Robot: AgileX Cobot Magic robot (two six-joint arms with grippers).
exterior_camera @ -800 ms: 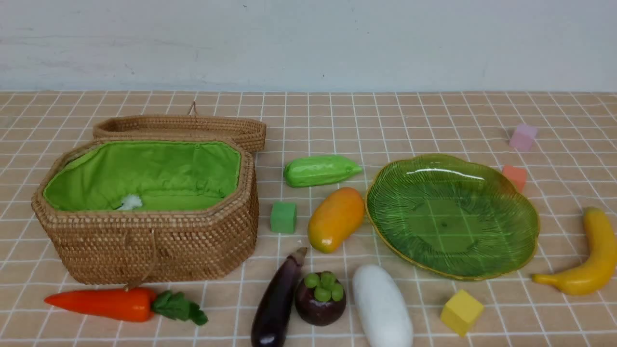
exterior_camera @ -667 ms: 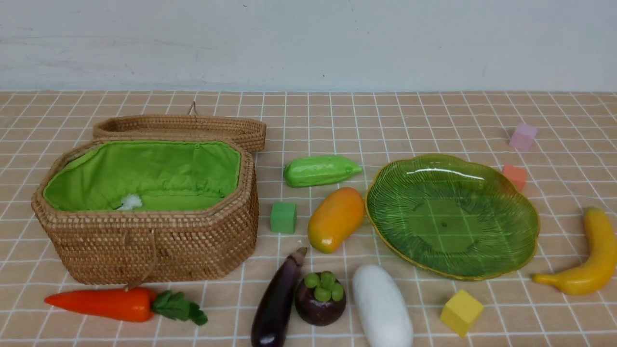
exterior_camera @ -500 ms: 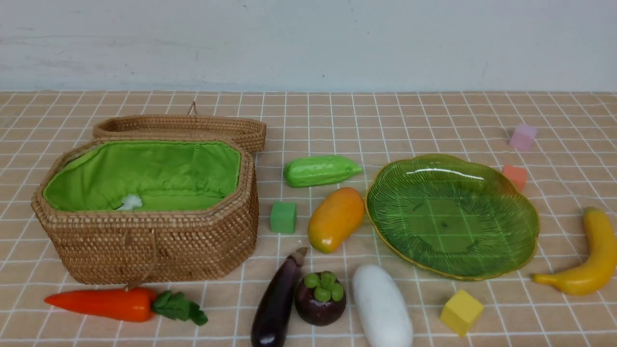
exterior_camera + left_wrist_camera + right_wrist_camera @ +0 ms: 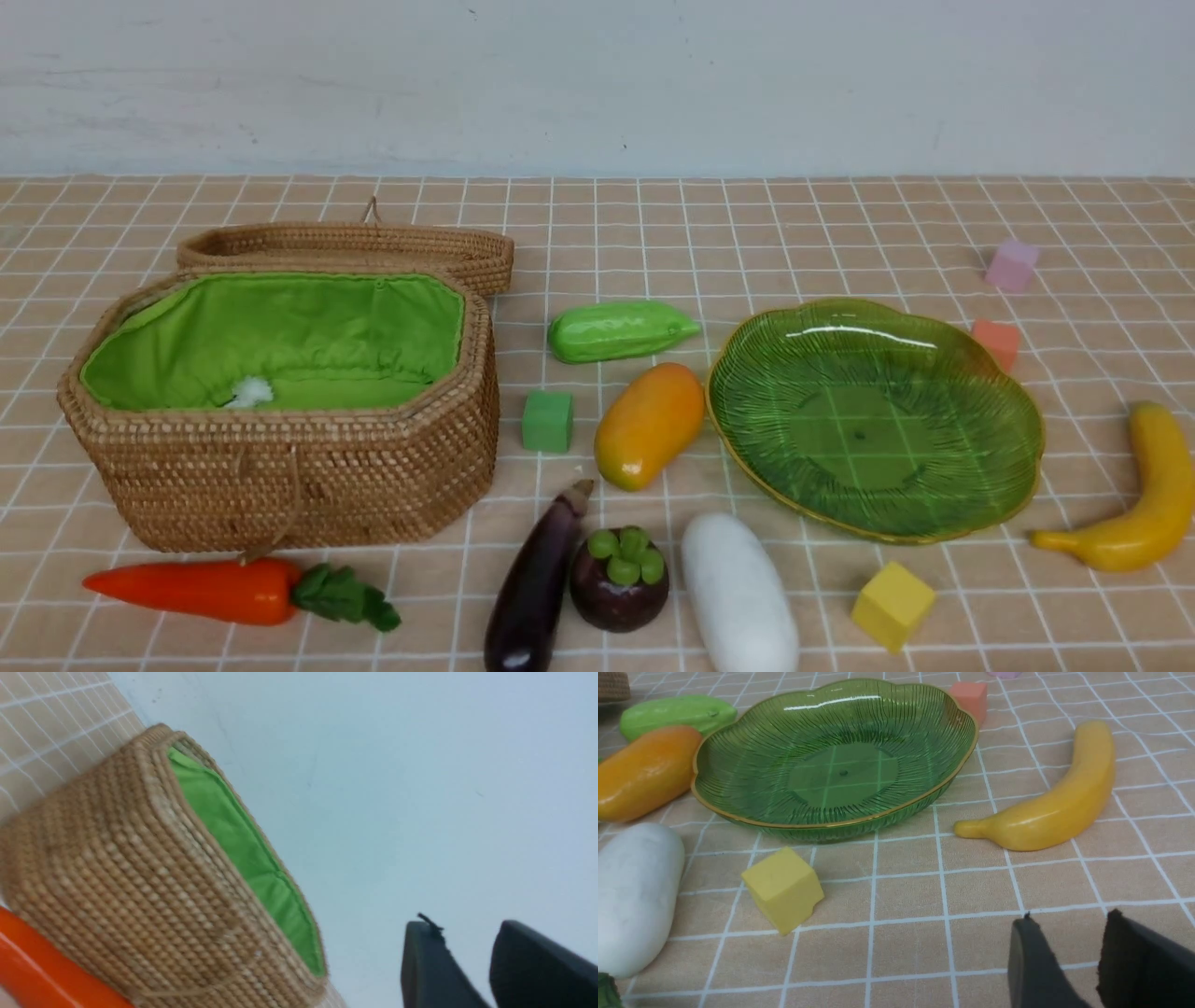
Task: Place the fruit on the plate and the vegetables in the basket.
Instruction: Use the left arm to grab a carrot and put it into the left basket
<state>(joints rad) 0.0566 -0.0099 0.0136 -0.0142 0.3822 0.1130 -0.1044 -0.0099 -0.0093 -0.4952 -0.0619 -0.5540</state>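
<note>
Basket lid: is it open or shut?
Open. The wicker lid lies flipped back behind the basket, and the green lining is exposed.

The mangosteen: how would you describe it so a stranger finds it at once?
Start at the wicker basket and look right along the nearest row. Between the long eggplant and the white radish sits the mangosteen, round, dark purple, green-capped.

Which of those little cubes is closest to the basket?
The green cube, beside the basket; the yellow cube, orange cube and pink cube lie by the plate.
</note>
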